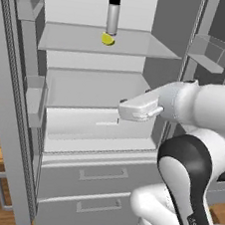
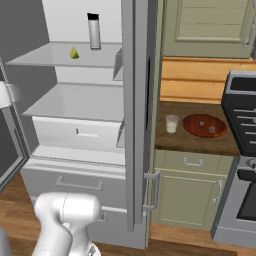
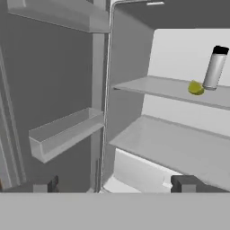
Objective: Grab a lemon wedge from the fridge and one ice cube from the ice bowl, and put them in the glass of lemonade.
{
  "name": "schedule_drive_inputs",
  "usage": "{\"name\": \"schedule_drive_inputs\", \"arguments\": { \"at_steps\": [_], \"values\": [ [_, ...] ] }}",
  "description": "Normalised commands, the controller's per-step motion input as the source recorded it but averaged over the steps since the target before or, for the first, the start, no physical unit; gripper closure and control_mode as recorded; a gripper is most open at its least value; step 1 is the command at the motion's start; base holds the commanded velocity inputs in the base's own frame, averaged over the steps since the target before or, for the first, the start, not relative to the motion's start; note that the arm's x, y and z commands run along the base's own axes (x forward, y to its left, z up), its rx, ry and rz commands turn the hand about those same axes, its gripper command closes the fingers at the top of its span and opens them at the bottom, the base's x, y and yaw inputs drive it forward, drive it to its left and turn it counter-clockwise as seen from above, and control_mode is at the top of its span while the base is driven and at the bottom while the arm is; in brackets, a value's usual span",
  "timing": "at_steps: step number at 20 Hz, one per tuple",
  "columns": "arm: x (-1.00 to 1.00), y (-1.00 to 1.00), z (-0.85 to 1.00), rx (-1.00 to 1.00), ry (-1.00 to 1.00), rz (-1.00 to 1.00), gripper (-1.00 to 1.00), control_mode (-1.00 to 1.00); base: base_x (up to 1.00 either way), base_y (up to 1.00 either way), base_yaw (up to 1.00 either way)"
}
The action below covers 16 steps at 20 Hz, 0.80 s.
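Note:
The grey fridge [image 1: 97, 132] stands open. On its upper white shelf lies the small yellow-green lemon wedge [image 1: 108, 39] [image 2: 74, 53] [image 3: 195, 87], right beside a grey bottle with a black cap [image 1: 112, 15] [image 3: 214, 67]. My gripper [image 3: 114, 186] is open, its two dark fingertips [image 3: 45, 185] far apart with nothing between them. It hovers in front of the middle shelf, below and to the right of the wedge and well short of it. The pale glass of lemonade [image 2: 171, 123] and the reddish-brown ice bowl [image 2: 204, 125], holding ice cubes, stand on the wooden counter to the fridge's right.
The fridge's open right door [image 2: 135, 100] stands edge-on between the shelves and the counter. Clear door bins [image 3: 63, 132] [image 1: 210, 52] line both doors. A white crisper drawer [image 1: 97, 125] sits under the middle shelf. A dark stove [image 2: 242, 125] borders the counter on the right.

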Motion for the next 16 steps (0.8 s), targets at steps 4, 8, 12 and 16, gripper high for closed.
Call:
{"name": "schedule_drive_inputs", "arguments": {
  "at_steps": [4,8,12,16],
  "values": [
    [-0.21,-0.88,0.51,-0.06,0.13,-0.49,-1.00,-1.00,0.00,0.00,0.00],
    [-0.26,-0.77,0.05,-0.08,0.19,-0.52,-1.00,-1.00,0.00,0.00,0.00],
    [-0.61,-0.51,-0.33,0.00,0.02,-0.34,-1.00,-1.00,0.00,0.00,0.00],
    [-0.68,-0.15,-0.01,0.06,0.00,-0.02,-1.00,-1.00,0.00,0.00,0.00]
  ]
}}
